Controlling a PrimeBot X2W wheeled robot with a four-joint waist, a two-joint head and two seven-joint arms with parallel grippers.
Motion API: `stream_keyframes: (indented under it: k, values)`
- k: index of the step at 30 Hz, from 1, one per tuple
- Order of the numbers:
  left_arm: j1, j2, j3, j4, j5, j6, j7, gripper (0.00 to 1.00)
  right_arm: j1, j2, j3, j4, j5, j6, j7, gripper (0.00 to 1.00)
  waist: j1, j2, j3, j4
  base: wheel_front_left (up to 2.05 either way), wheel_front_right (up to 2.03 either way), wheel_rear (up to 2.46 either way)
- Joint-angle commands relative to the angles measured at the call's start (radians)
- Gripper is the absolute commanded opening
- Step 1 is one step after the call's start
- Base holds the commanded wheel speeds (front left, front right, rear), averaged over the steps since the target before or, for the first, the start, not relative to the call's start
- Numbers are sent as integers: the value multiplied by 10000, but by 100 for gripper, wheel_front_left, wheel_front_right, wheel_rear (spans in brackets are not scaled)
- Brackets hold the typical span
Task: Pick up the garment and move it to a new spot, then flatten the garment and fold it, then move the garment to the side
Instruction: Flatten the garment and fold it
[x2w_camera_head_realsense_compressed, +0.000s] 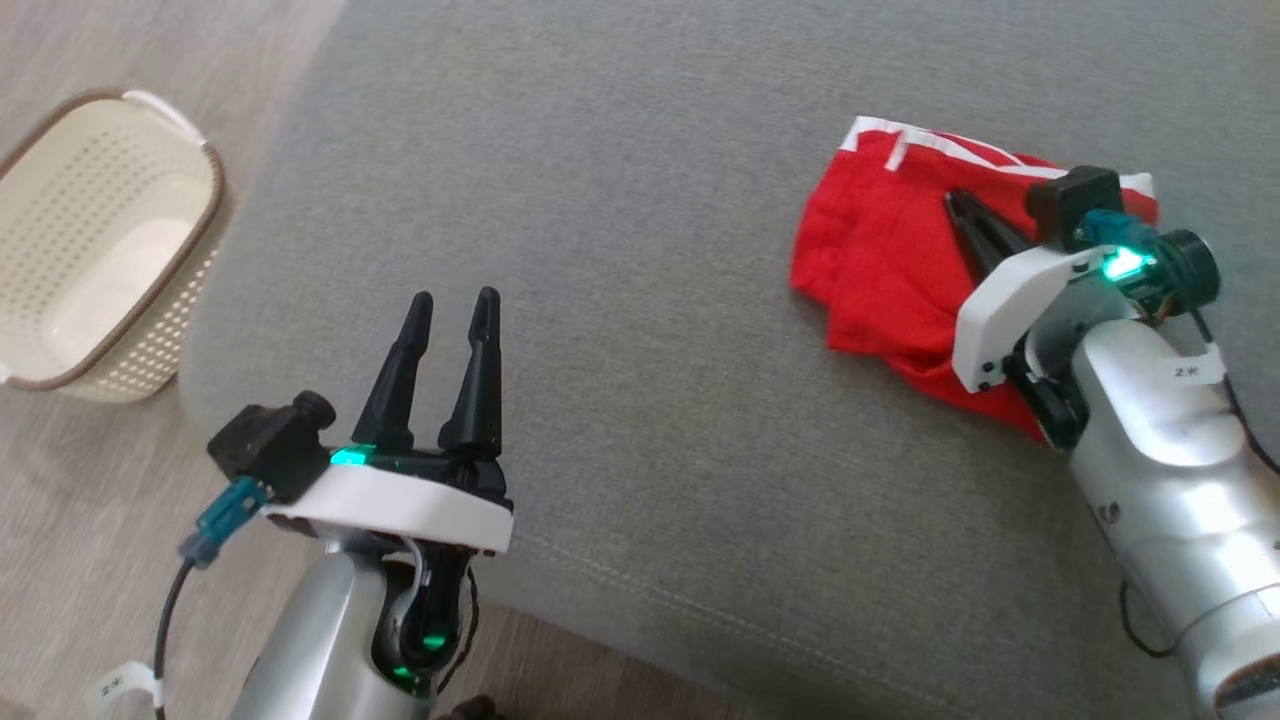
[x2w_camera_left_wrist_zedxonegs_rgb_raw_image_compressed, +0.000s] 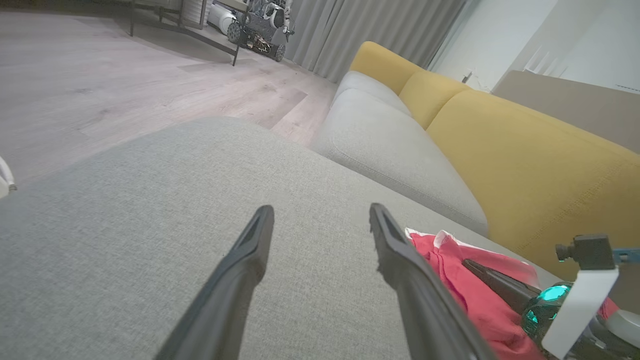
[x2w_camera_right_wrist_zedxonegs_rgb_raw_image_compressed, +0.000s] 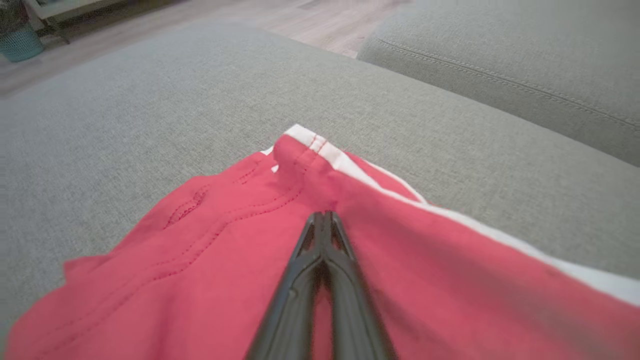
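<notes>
Garment: red cotton garment with white trim (x2w_camera_head_realsense_compressed: 880, 260), on the grey fabric sofa cushion (x2w_camera_head_realsense_compressed: 640, 200).
Right pincer (x2w_camera_right_wrist_zedxonegs_rgb_raw_image_compressed: 322, 216): pressed together, tips on garment.
Left pincer (x2w_camera_head_realsense_compressed: 455, 296): spread, over cushion.
Advice: you drag slowly, keeping folds stacked.

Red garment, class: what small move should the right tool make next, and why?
Probably lift the right tool straight off. The red garment already looks folded on the grey cushion, and the shut tool lies on top without visibly pinching cloth.

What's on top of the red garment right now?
The right gripper, fingers shut, lies over the red garment. Whether it pinches cloth is unclear; the grey cushion beneath is hidden.
</notes>
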Motion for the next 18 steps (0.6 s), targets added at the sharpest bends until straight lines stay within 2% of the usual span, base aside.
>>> stream_keyframes:
  k: [1, 6, 12, 16, 18]
  values:
    - [-315, 83, 345, -359, 68, 33, -76, 100, -282, 209, 146, -178, 98, 75, -343, 0, 0, 0, -58, -211, 0, 0, 0]
    - [-360, 83, 564, -343, 338, -37, -76, 100, -374, 419, 42, -325, 356, 75, -1292, 0, 0, 0, -353, -819, 0, 0, 0]
    - [-315, 83, 828, -419, 664, -114, -76, 100, 213, 472, -643, -1146, 578, 75, -2176, 0, 0, 0, -792, -1747, 0, 0, 0]
    - [-282, 83, 959, -444, 840, -160, -76, 100, 1093, 475, -1584, -2081, 245, 75, -2421, 0, 0, 0, -978, -2326, 0, 0, 0]
    - [-244, 83, 1073, -456, 918, -176, -76, 100, 1615, 684, -2182, -2623, -23, 75, -2468, 0, 0, 0, -1051, -2647, 0, 0, 0]
